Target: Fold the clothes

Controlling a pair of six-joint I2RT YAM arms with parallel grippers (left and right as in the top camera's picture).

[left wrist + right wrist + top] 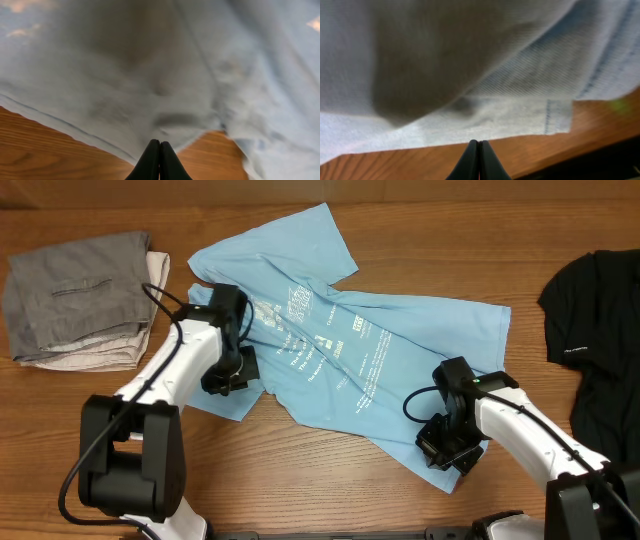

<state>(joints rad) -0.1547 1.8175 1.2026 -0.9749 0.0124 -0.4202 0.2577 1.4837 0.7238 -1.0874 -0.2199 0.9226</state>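
Sprawling T-shirt covers wooden table.

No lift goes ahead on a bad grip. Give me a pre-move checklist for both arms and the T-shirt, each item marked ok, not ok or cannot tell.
1. Left gripper shut: ok, fingers pressed together.
2. Right gripper shut: ok, fingers pressed together.
3. T-shirt edge caught by the left gripper: cannot tell; the cloth edge meets the fingertips.
4. T-shirt edge caught by the right gripper: cannot tell; the edge ends just at the tips.
5. T-shirt lying flat: not ok, rumpled and skewed on the table.
6. Grey folded garment and black garment apart from the T-shirt: ok.
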